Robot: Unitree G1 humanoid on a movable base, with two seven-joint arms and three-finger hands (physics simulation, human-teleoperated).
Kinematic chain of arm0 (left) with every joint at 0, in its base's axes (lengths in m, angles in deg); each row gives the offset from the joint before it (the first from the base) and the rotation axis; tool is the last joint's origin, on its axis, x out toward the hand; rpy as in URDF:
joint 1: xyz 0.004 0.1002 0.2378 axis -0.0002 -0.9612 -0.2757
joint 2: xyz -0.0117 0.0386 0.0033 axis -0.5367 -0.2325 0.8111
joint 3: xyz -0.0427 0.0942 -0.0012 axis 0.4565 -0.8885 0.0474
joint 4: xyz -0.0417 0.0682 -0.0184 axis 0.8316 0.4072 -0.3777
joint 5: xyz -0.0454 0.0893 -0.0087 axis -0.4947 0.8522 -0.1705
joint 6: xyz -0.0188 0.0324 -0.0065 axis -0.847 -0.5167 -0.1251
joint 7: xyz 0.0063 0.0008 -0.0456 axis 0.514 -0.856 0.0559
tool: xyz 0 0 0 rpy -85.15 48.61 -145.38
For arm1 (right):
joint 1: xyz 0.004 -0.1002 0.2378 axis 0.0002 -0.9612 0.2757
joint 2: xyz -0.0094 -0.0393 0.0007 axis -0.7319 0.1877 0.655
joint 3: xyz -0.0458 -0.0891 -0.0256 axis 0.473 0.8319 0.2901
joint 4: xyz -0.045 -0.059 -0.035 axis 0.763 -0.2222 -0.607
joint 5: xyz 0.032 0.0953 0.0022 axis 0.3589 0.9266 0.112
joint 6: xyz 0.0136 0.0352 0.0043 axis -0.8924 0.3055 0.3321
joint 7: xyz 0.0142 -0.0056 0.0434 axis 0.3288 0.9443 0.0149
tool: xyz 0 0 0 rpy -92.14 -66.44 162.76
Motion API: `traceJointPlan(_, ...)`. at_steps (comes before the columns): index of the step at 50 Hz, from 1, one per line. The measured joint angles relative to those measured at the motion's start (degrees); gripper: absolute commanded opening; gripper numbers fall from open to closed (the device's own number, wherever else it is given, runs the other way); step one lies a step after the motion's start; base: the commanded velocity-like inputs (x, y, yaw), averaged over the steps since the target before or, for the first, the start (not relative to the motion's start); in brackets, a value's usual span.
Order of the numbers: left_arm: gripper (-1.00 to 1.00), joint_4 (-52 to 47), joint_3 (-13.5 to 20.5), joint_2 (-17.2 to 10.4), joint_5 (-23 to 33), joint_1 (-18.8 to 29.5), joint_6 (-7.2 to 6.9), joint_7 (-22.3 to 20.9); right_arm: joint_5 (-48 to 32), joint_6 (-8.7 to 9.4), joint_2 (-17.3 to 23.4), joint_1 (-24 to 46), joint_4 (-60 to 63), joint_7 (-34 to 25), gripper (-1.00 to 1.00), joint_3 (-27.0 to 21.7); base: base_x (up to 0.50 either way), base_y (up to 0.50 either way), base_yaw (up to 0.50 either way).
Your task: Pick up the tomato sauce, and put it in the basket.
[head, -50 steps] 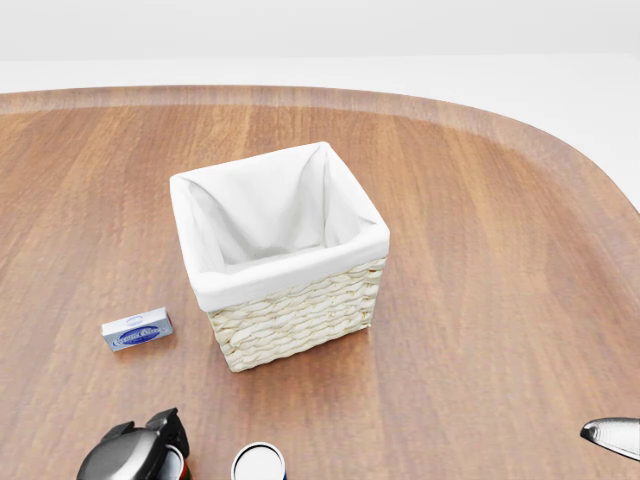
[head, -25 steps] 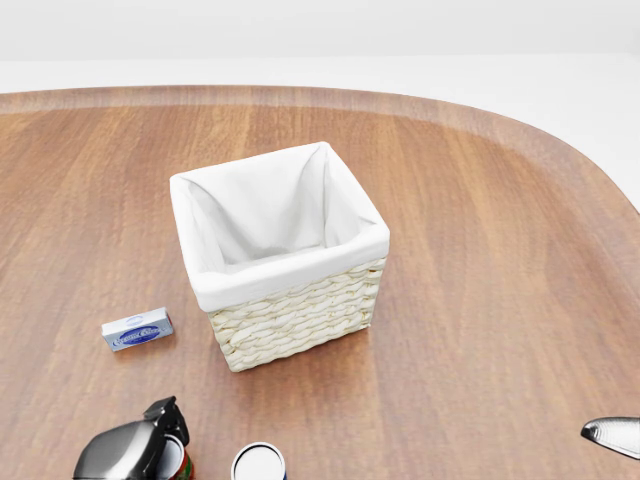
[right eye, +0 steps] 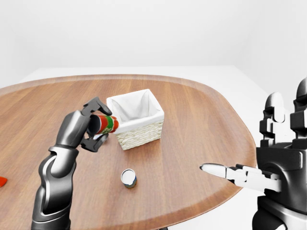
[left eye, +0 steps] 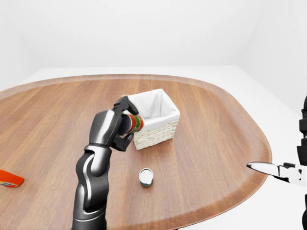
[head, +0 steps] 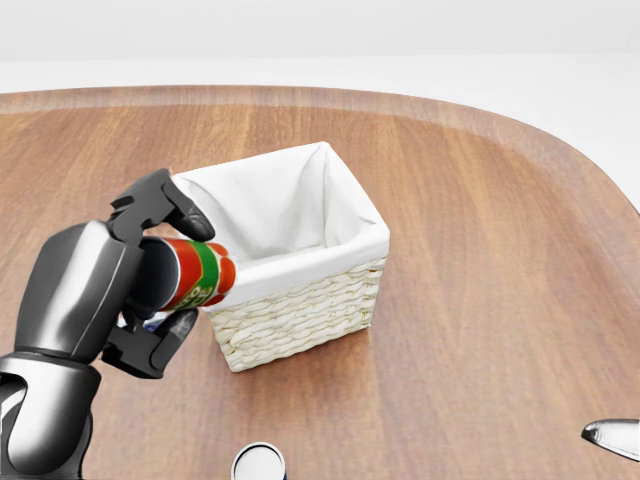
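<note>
Left hand (head: pixel 150 275) raised above the table (head: pixel 480 300), fingers closed round the tomato sauce can (head: pixel 197 272), gripping it tilted on its side with the red-and-green label end pointing right toward the basket (head: pixel 290 315). Held clear of the wood, just beside the basket's left rim, at about rim height in the head view. One dark finger (head: pixel 165 205) over the top of the can, another under it.

Around: wicker basket with white cloth lining, open at the top, nothing seen inside. Small round can (left eye: pixel 146 177) standing upright on the table, nearer than the basket, well apart from the hand. Red-orange object (left eye: pixel 9 178) at the far left edge of the left-eye view, cut off by the frame. Nothing between can and basket opening.

Right hand (right eye: pixel 240 175) low at the right, off past the table's edge, fingers stretched out flat and holding nothing.

Wide bare wood to the right of the basket and beyond it; rounded table edge well away on the right.
</note>
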Motion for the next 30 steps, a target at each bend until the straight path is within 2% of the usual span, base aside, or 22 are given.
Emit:
traceJointPlan(3,-1.00,-3.06,-0.21,0.26,-0.86,4.21,0.00,-1.24,0.05,0.00,0.01,-0.06,0.00,-0.02,1.00,-0.05,0.00,0.00,0.00)
traceJointPlan(7,-1.00,-2.24,-0.44,0.12,-2.16,11.49,0.00,-0.95,0.33,0.00,0.07,-0.25,0.00,-0.06,1.00,-0.33,0.00,0.00,0.00)
traceJointPlan(13,-1.00,9.15,-0.04,-1.76,-4.16,24.89,0.00,3.30,0.62,0.00,0.15,-0.29,0.00,-0.04,1.00,-0.60,0.00,0.00,0.00)
traceJointPlan(20,-1.00,32.44,-0.18,-4.26,-6.34,43.57,0.06,13.47,0.83,0.00,0.08,-0.28,0.00,-0.16,1.00,-0.80,0.00,0.00,0.00)
traceJointPlan(24,-1.00,45.97,-0.74,-5.45,-6.30,54.48,1.35,21.07,0.93,0.00,-0.02,-0.09,0.00,-0.23,1.00,-0.86,0.00,0.00,0.00)
traceJointPlan(30,-1.00,65.66,-1.90,-6.06,-4.32,65.20,2.57,28.70,0.91,0.00,-0.20,0.20,0.01,-0.37,1.00,-0.71,0.00,0.00,0.00)
